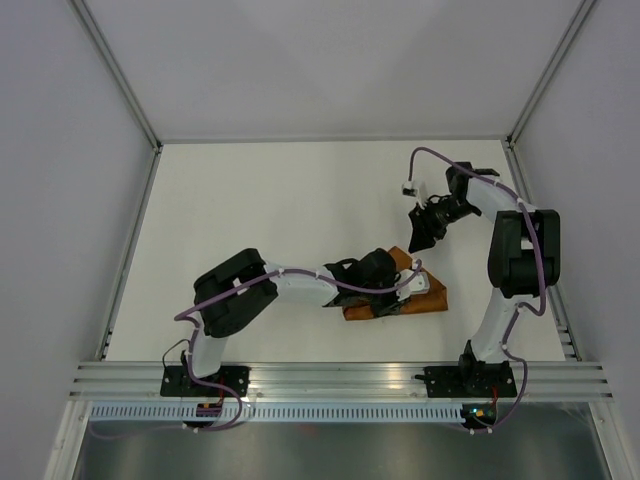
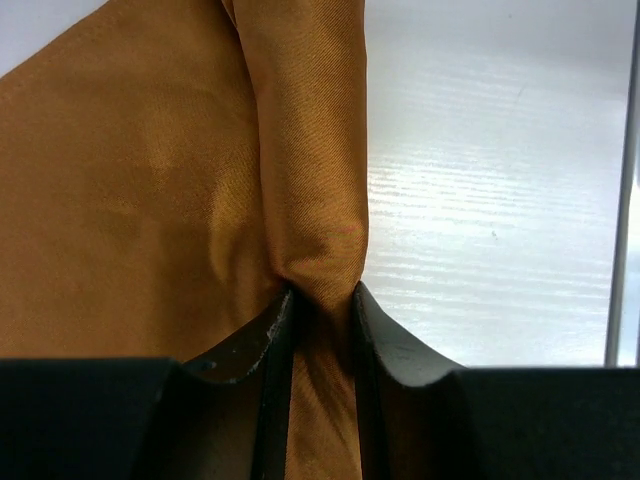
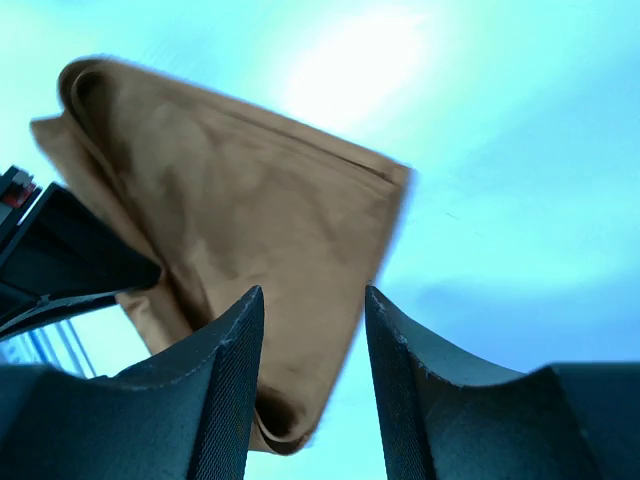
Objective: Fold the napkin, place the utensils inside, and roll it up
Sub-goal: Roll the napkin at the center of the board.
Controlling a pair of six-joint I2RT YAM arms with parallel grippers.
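Note:
The rust-orange napkin (image 1: 424, 298) lies folded into a small bundle on the white table, right of centre. My left gripper (image 1: 385, 275) sits over its left part. In the left wrist view a raised roll of the napkin (image 2: 310, 150) runs between the fingers, and my left gripper (image 2: 322, 298) is shut on it. My right gripper (image 1: 420, 232) hovers apart from the bundle, beyond its far side. Seen from the right wrist, the napkin (image 3: 250, 220) lies below my right gripper (image 3: 312, 300), which is open with nothing between its fingers. The utensils are hidden.
The left arm's black gripper body (image 3: 60, 260) shows at the left of the right wrist view. A metal rail (image 1: 340, 378) runs along the near edge, and frame posts (image 1: 128, 260) border the table's sides. A white wrist camera is mounted on the right gripper.

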